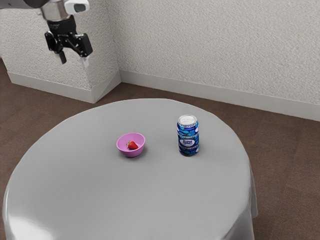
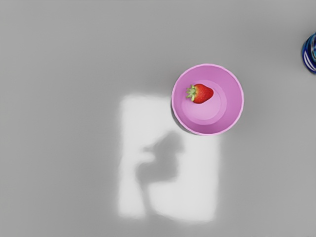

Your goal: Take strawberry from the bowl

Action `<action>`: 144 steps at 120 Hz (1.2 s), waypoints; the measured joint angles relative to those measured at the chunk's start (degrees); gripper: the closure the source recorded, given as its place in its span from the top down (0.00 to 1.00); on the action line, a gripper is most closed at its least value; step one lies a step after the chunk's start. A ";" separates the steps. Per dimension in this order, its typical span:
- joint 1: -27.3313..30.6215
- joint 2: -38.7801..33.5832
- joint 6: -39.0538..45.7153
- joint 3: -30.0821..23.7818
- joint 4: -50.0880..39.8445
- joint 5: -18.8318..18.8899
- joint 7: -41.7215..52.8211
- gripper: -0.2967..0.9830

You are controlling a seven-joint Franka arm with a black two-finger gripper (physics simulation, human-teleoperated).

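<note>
OK so, exterior view first. The arm (image 1: 20, 4) came in at the upper left of that view, and the black gripper (image 1: 73, 60) hung from it with its fingertips pointing down, way up above the height of the tabletop. It was released, btw: the two fingers (image 1: 84, 62) stood apart, and you could see the pale textured wall (image 1: 210, 45) in the gap. The strawberry (image 1: 132, 145) was sitting inside the little pink bowl (image 1: 131, 152), well apart from the gripper. The bowl stood upright on a round table with a shiny grey tablecloth (image 1: 100, 200). A blue can (image 1: 188, 142) with a silvery top stood upright too, off toward the exterior view's right from the bowl, with a fair bit of cloth between them. Behind all that were the brown floor (image 1: 285, 165) and a light baseboard (image 1: 210, 90) along the wall.

Then the wrist view, which looked down at the table. Same deal there, the strawberry lay on its side inside the bowl, a touch off the middle, with its green leaves on the end away from the can and the red tip toward it. The can was cut off by the picture's edge, well apart from the bowl. A bright patch (image 2: 197, 202) lay on the cloth, the bowl overlapped one corner of it, and a dark, blurry shadow (image 2: 165, 168) fell across it near the bowl's rim.
</note>
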 joint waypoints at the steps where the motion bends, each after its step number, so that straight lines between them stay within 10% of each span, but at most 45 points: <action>1: -0.01 0.01 0.00 0.00 0.01 -0.01 0.03 0.75; 35: -0.48 0.65 1.72 -0.34 -1.85 -1.40 -3.51 0.75; 144: -4.39 20.88 29.08 -0.11 -12.74 -6.38 -70.62 0.75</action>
